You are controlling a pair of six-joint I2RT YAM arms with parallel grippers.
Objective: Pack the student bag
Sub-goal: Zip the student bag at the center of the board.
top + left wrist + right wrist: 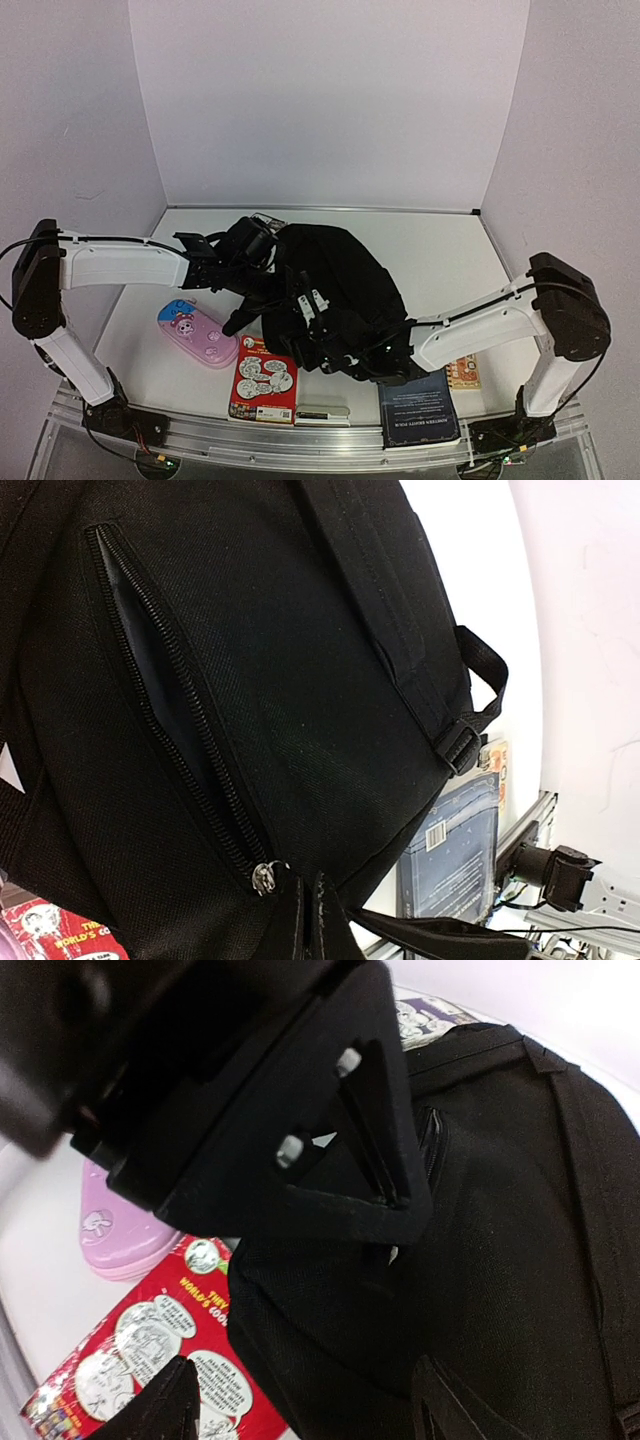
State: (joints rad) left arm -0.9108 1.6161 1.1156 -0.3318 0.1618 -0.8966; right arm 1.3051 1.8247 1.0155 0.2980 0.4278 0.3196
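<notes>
Left side first: pink pencil case (195,335) lies flat on the surface (440,250), with a red comic book (265,385) just to its right at the near edge. My left hand (305,920) is closed tight against the student bag (335,300), right by the zipper pull (262,877) of a side pocket (170,710) that gapes partway. I can't tell whether it pinches a fold of fabric. The bag is slumped mid-surface between both arms. My right hand (365,362) sits at the bag's near edge, jaws apart, gripping nothing I can see. A dark blue book (418,408) lies just beside it. I judge this as the opening-up step, with the loose items not yet packed. Next, the right hand needs a sure hold on the pocket's lip to spread it wide.
</notes>
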